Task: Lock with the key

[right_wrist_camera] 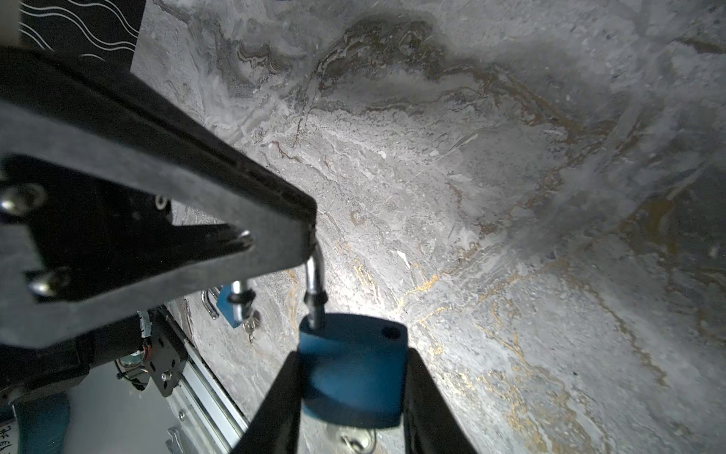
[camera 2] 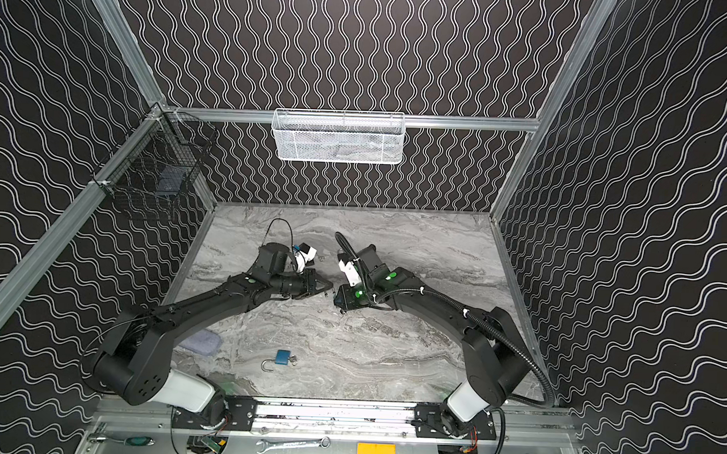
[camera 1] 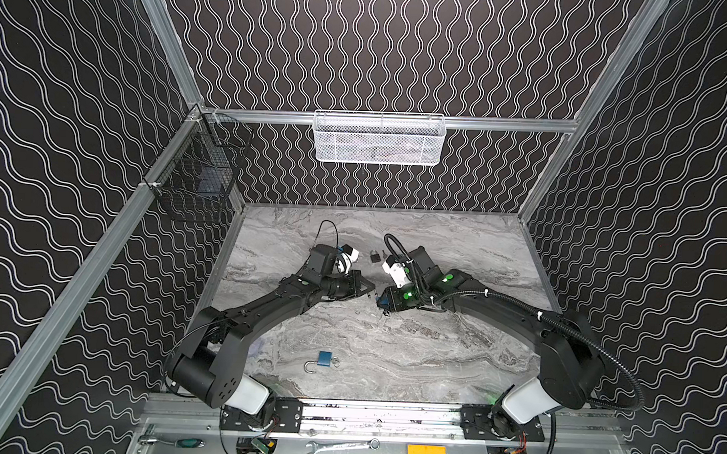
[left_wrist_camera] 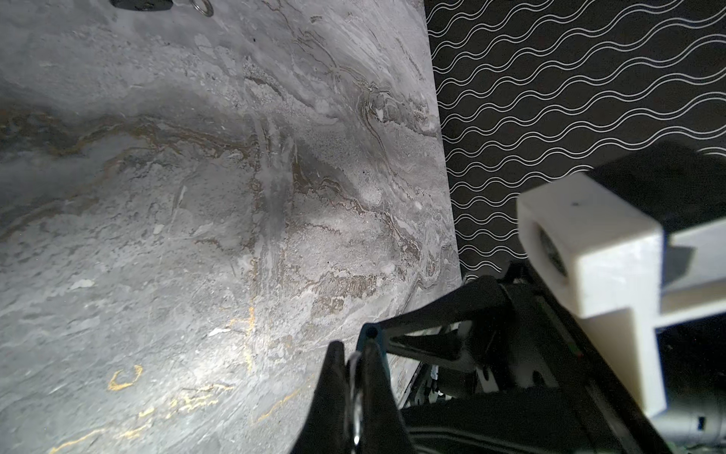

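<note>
Blue padlock (right_wrist_camera: 353, 377) sits gripped in the right hand (right_wrist_camera: 351, 355), its shackle (right_wrist_camera: 314, 275) pinched by the left hand (right_wrist_camera: 309, 230).

Dim overall — bright glare pool on the marble tabletop (right_wrist_camera: 393, 283), foreground soft and blurred

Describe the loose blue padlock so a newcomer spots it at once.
Look at the marble tabletop, near its front edge, just left of centre. A loose blue padlock lies flat there, shackle open, keys at its side. The held blue padlock is up in the right claw; the small dark padlock sits farther back.
</note>
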You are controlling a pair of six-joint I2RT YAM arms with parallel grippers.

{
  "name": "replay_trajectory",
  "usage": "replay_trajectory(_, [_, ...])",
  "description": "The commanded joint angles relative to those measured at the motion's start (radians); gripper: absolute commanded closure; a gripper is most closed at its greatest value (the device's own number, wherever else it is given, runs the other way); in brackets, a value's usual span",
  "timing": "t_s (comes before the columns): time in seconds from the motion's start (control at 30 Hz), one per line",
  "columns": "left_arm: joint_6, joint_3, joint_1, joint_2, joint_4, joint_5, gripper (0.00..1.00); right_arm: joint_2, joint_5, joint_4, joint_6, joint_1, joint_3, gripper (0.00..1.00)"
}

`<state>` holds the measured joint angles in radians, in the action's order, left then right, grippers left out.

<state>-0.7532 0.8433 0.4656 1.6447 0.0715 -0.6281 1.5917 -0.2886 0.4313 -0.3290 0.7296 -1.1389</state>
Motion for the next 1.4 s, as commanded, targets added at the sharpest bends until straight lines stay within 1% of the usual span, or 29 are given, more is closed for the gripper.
replay_trajectory(0.0, [0.021, 0.002, -0.001, 0.000, -0.003, 0.034, 0.97, -0.007, -0.003, -0.004, 0.007, -0.004, -0.010, 0.88])
replay_trajectory(0.1, [0.014, 0.004, -0.001, -0.004, -0.010, 0.041, 1.00, -0.012, 0.000, -0.017, 0.002, -0.004, -0.009, 0.82])
replay_trajectory(0.23, [-0.008, 0.021, -0.001, -0.002, -0.034, 0.047, 1.00, -0.022, 0.002, -0.037, -0.007, -0.006, -0.003, 0.73])
replay_trajectory(0.33, [-0.028, 0.032, -0.001, 0.008, -0.044, 0.041, 1.00, -0.024, 0.002, -0.047, -0.010, -0.005, 0.002, 0.62])
replay_trajectory(0.47, [-0.050, 0.036, -0.001, 0.018, -0.047, 0.029, 1.00, -0.024, -0.007, -0.060, -0.012, -0.007, 0.007, 0.56])
replay_trajectory(0.63, [-0.081, 0.031, -0.001, 0.011, -0.039, 0.031, 1.00, -0.031, -0.006, -0.073, -0.014, -0.007, 0.015, 0.38])
replay_trajectory(0.73, [-0.101, 0.031, -0.001, 0.001, -0.048, 0.045, 1.00, -0.047, -0.003, -0.090, 0.002, -0.007, 0.034, 0.34])
replay_trajectory(0.8, [-0.122, 0.035, -0.001, -0.005, -0.064, 0.065, 1.00, -0.081, 0.005, -0.139, 0.020, -0.006, 0.082, 0.32])
replay_trajectory(0.87, [-0.153, 0.040, -0.001, -0.012, -0.079, 0.085, 1.00, -0.132, 0.040, -0.210, 0.034, 0.002, 0.134, 0.31])
replay_trajectory(0.9, [-0.171, 0.041, -0.001, -0.019, -0.084, 0.103, 1.00, -0.164, 0.068, -0.257, 0.040, 0.008, 0.194, 0.31])
replay_trajectory(0.97, [-0.211, 0.042, -0.001, -0.034, -0.096, 0.128, 1.00, -0.236, 0.155, -0.374, 0.055, 0.023, 0.286, 0.30])
replay_trajectory(1.07, [-0.270, 0.055, -0.001, -0.062, -0.153, 0.168, 1.00, -0.345, 0.287, -0.595, 0.095, 0.065, 0.451, 0.30])
replay_trajectory(1.17, [-0.332, 0.052, -0.001, -0.094, -0.158, 0.183, 1.00, -0.419, 0.397, -0.837, 0.192, 0.129, 0.602, 0.30])
replay_trajectory(1.2, [-0.344, 0.053, -0.001, -0.104, -0.166, 0.188, 1.00, -0.432, 0.442, -0.932, 0.235, 0.160, 0.650, 0.29])
replay_trajectory(1.23, [-0.352, 0.054, -0.002, -0.113, -0.174, 0.192, 1.00, -0.436, 0.476, -0.988, 0.263, 0.184, 0.676, 0.29])
replay_trajectory(1.3, [-0.363, 0.060, -0.001, -0.129, -0.199, 0.198, 1.00, -0.430, 0.526, -1.036, 0.297, 0.224, 0.693, 0.29])
replay_trajectory(1.37, [-0.375, 0.057, -0.001, -0.143, -0.208, 0.196, 1.00, -0.408, 0.567, -1.045, 0.324, 0.256, 0.685, 0.30])
